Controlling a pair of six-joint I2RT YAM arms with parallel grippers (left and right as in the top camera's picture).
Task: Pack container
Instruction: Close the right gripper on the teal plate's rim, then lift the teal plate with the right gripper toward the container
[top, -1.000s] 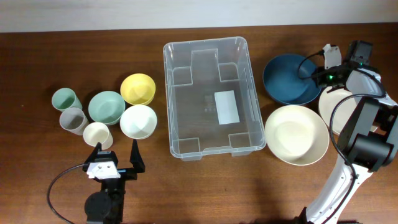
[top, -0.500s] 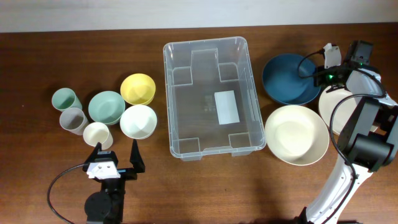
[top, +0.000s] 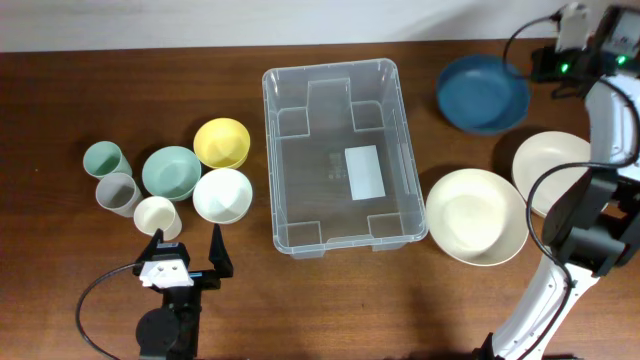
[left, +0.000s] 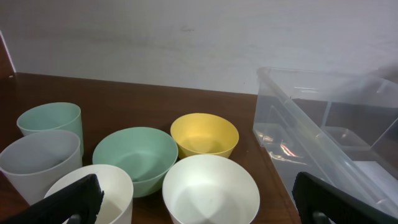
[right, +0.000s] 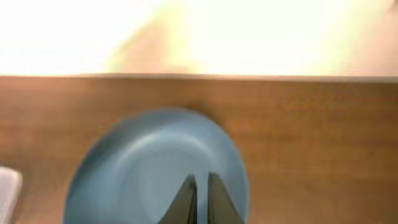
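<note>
The clear container (top: 300, 190) stands empty at the table's middle, a white label on its base; its near wall (left: 336, 137) shows at the right of the left wrist view. My right gripper (top: 530, 71) is at the back right, shut and empty beside a dark blue bowl (top: 482, 93). In the right wrist view the bowl (right: 149, 168) rests on the table beyond the closed fingers of that gripper (right: 201, 186). My left gripper (top: 187, 243) rests open near the front left, just in front of the small bowls, holding nothing.
Left of the container sit a yellow bowl (top: 221, 142), a green bowl (top: 171, 172), a white bowl (top: 221, 194) and three cups: green (top: 103, 159), grey (top: 117, 192), cream (top: 156, 215). Two large cream bowls (top: 477, 216) (top: 550, 170) lie to its right.
The right gripper closed and rose empty toward the back right, and the blue bowl shifted toward the back, uncovering more of the second cream bowl. The left arm stayed still.
</note>
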